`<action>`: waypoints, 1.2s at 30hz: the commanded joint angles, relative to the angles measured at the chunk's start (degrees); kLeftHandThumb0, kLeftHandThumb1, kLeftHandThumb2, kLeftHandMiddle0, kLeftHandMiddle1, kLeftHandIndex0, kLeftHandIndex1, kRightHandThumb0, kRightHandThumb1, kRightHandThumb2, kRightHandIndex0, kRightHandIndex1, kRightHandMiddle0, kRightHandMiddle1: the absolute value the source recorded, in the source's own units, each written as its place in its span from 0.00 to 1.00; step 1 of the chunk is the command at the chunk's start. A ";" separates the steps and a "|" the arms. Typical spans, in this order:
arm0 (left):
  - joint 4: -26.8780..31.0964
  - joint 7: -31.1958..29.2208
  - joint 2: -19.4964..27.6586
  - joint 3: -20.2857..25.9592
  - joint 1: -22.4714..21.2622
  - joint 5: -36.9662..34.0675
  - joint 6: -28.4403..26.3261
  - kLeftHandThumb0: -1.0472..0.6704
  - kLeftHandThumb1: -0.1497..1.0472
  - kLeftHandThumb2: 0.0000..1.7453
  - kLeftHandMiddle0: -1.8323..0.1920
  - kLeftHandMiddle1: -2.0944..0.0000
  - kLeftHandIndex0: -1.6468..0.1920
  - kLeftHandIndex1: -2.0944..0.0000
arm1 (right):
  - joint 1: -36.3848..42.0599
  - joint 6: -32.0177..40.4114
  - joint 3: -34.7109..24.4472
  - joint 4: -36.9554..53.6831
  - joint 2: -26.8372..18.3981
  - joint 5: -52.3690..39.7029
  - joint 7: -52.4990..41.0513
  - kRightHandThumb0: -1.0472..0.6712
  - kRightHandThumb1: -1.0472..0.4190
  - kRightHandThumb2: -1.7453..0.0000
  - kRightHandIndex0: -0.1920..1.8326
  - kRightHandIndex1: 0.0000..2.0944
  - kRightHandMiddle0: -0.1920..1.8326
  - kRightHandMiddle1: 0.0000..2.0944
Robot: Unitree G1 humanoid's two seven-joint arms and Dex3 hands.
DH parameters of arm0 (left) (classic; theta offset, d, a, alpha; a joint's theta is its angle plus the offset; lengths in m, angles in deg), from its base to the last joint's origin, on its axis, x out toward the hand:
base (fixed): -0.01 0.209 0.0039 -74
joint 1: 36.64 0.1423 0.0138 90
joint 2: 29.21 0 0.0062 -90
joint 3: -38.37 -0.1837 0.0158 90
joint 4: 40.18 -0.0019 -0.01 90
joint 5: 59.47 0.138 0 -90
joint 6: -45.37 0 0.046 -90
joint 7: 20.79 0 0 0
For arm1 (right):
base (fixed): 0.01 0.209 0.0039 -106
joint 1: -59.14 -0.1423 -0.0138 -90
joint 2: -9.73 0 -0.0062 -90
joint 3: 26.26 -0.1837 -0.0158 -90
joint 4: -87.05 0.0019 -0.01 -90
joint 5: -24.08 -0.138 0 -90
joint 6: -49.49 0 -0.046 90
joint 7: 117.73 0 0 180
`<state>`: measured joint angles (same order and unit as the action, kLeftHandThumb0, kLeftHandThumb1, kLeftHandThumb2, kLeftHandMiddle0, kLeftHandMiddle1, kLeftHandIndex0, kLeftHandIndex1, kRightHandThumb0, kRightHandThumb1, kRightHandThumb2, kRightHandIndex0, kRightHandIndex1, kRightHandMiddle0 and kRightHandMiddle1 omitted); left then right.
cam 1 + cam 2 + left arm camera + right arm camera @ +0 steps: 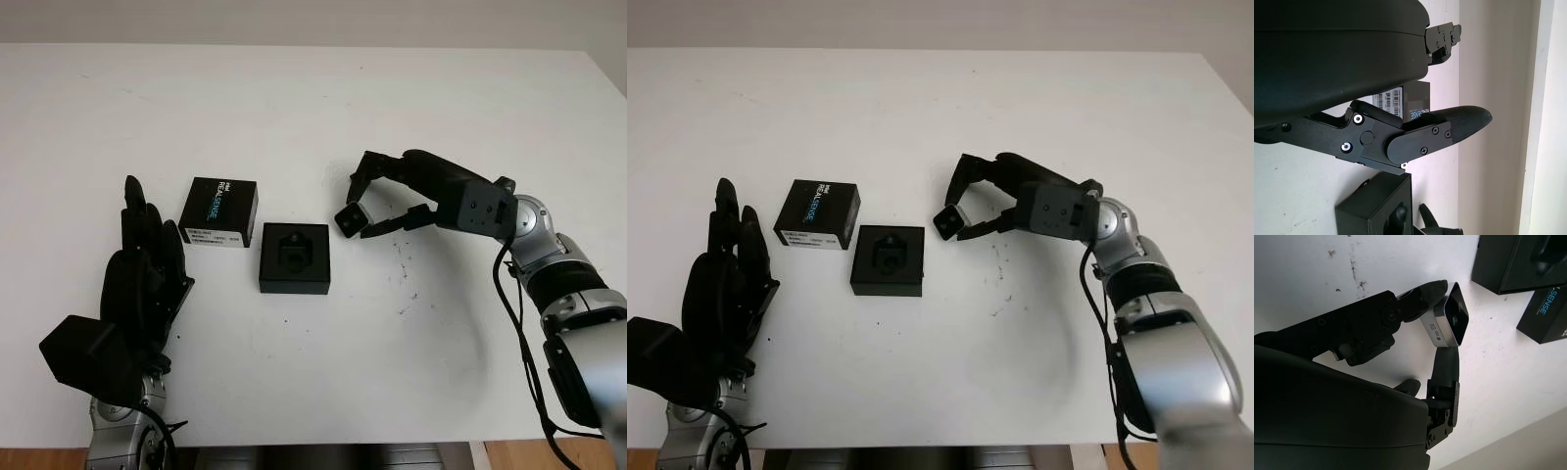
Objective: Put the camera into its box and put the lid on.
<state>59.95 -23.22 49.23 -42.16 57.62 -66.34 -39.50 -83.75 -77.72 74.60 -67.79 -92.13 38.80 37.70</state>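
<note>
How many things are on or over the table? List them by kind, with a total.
Camera, held in the right robot hand: 1
Open box: 1
Lid: 1
Robot hands, counting the open left robot hand: 2
Total: 5

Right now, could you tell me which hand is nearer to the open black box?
The right. The right hand holds the camera in its fingers just beside the box. The left hand is open, farther off on the box's other side, near the lid.
</note>
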 commanded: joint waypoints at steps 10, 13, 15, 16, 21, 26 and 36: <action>1.43 -0.30 0.54 0.35 0.90 -0.01 -0.61 0.22 1.00 0.40 1.00 1.00 1.00 1.00 | 3.42 5.16 -6.58 1.89 2.97 -7.84 -0.78 0.38 0.04 0.97 0.17 0.24 0.24 0.80; 1.55 -0.27 0.54 0.37 0.89 0.03 -0.91 0.22 1.00 0.40 1.00 1.00 1.00 1.00 | 4.00 8.02 -8.98 2.62 3.88 -11.13 -2.25 0.38 0.04 0.97 0.17 0.24 0.25 0.80; 1.66 -0.26 0.45 0.40 0.90 -0.12 -1.14 0.22 1.00 0.40 1.00 1.00 1.00 1.00 | 4.57 9.26 -10.45 3.58 4.33 -13.15 -3.15 0.38 0.03 0.97 0.16 0.24 0.25 0.80; 1.70 -0.24 0.42 0.42 0.90 -0.15 -1.20 0.22 1.00 0.40 1.00 1.00 1.00 1.00 | 4.79 9.48 -10.88 3.98 4.44 -13.66 -3.41 0.37 0.03 0.97 0.15 0.23 0.24 0.80; 1.69 -0.40 0.65 0.43 0.98 0.04 -1.33 0.22 1.00 0.40 1.00 1.00 1.00 1.00 | 6.69 12.68 -15.25 7.46 6.70 -20.14 -5.73 0.39 0.03 0.97 0.13 0.23 0.23 0.79; 1.75 -0.64 0.58 0.63 1.08 -0.29 -1.12 0.22 1.00 0.40 1.00 1.00 1.00 1.00 | 10.11 17.45 -16.99 15.83 8.84 -24.48 -7.83 0.38 0.02 0.97 0.12 0.21 0.22 0.81; 2.08 -0.53 0.37 0.71 1.06 -0.22 -1.85 0.22 1.00 0.39 1.00 1.00 1.00 1.00 | 17.45 23.08 -17.28 29.81 13.78 -29.85 -9.96 0.38 0.02 0.97 0.05 0.33 0.21 0.82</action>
<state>60.95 -23.80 49.49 -41.52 58.27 -66.39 -41.12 -67.35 -55.45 57.69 -40.11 -78.81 9.63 27.80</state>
